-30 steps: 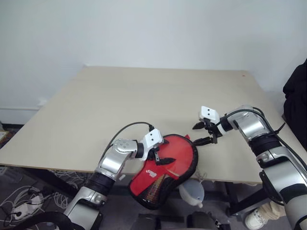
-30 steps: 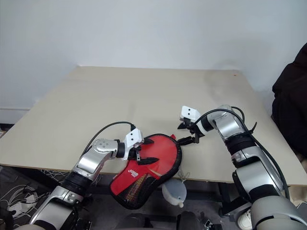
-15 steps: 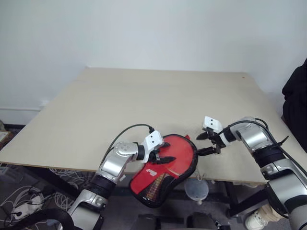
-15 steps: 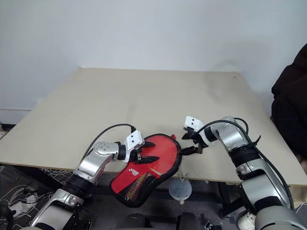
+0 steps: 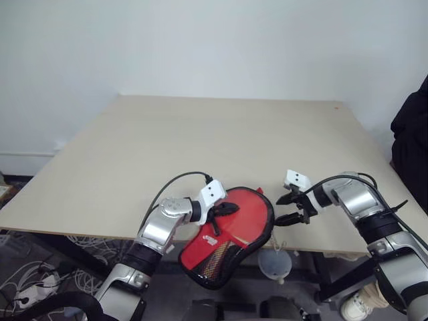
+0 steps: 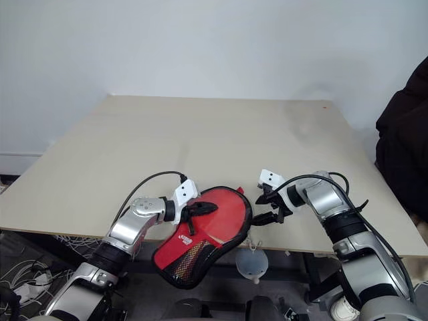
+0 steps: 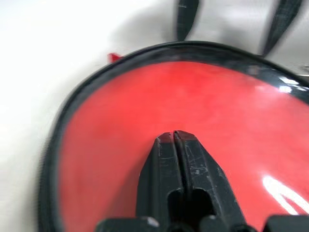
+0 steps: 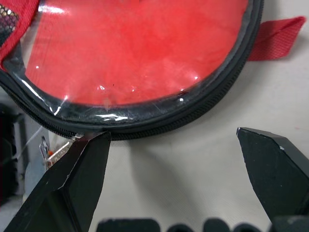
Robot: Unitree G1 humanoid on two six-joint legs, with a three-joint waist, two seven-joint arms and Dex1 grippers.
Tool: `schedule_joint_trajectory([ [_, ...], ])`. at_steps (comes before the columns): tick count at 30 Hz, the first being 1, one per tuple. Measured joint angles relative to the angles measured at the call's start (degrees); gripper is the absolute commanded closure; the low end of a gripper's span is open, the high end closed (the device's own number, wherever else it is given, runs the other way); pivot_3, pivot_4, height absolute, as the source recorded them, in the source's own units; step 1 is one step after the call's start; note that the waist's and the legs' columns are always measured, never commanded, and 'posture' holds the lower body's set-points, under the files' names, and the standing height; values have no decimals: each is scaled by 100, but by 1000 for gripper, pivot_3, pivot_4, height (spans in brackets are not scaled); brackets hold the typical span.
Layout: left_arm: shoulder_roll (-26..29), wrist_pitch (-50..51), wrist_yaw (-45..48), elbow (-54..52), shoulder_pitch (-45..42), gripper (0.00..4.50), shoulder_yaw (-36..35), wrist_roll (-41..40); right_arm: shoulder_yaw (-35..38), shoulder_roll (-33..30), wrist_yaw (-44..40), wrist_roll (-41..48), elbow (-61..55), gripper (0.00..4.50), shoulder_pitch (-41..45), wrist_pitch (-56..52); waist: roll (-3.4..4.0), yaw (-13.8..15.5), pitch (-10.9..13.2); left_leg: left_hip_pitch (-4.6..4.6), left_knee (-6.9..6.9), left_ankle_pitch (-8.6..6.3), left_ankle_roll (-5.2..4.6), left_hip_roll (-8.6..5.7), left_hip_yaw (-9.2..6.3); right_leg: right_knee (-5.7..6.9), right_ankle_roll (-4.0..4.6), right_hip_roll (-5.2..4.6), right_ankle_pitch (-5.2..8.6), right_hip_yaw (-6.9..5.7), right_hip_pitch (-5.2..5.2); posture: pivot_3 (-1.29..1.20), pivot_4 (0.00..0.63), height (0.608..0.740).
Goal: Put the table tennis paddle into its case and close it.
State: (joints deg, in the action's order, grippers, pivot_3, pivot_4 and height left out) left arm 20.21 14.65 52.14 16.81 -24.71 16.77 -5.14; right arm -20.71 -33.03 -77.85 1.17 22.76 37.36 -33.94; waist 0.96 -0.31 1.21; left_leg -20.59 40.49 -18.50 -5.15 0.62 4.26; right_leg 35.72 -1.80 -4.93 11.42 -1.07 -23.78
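Beige table [image 5: 200, 140] against a white wall [image 5: 200, 40] bears the case [image 5: 234, 231].

Case [image 5: 231, 234] overhanging table's [image 5: 200, 140] near edge

Blurred in the left wrist view: case [image 7: 203, 101] rim, cut off at the frame's right edge.

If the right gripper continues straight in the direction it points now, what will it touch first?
Most likely the black zipped edge of the case, right ahead of the open right gripper; depth is uncertain, so the table might come first.
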Motion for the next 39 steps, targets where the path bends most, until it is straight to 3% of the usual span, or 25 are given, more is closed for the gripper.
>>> schedule_joint_trajectory([
  [2, 16, 5, -40, 65, -30, 4443, -40, -2, 31, 60, 37, 31, -2, 0, 10, -121, 0, -37, 0, 1, -1, 1, 2, 0, -5, 0, 1, 5, -1, 0, -2, 0, 0, 740],
  [5, 26, 2, -79, 103, -35, 4500, -95, -2, 110, 216, 149, 99, 24, 547, 33, -364, 0, -115, 0, 0, -1, 2, 4, 1, -5, 2, 2, 6, -3, 1, -4, 0, 0, 740],
  [20, 33, -24, -169, 134, 7, 4500, -165, 2, 189, 623, 451, 280, 426, 4423, 266, -673, -4, -254, 2, -1, -1, 18, 17, -2, -6, 6, 11, 14, -30, 18, -20, 0, 0, 740],
  [33, 3, -89, -196, 135, 22, 4500, -150, 4, 128, 726, 634, 257, 1067, 4489, 756, -710, -3, -246, 2, -13, -12, 25, 25, -4, -6, 5, 18, 20, -37, 28, -41, 0, 0, 740],
  [36, 0, -111, -193, 135, 22, 4500, -146, 5, 128, 687, 635, 204, 1268, 3951, 818, -437, -3, -244, 2, -15, -17, 25, 25, -9, -5, 4, 17, 16, -36, 28, -44, 0, 0, 740],
  [39, -2, -137, -190, 135, 22, 4500, -141, 11, 128, 655, 630, 149, 1359, 3133, 935, -228, -3, -241, 2, -17, -20, 26, 24, -9, -5, 3, 17, 16, -36, 28, -46, 0, 0, 740],
])
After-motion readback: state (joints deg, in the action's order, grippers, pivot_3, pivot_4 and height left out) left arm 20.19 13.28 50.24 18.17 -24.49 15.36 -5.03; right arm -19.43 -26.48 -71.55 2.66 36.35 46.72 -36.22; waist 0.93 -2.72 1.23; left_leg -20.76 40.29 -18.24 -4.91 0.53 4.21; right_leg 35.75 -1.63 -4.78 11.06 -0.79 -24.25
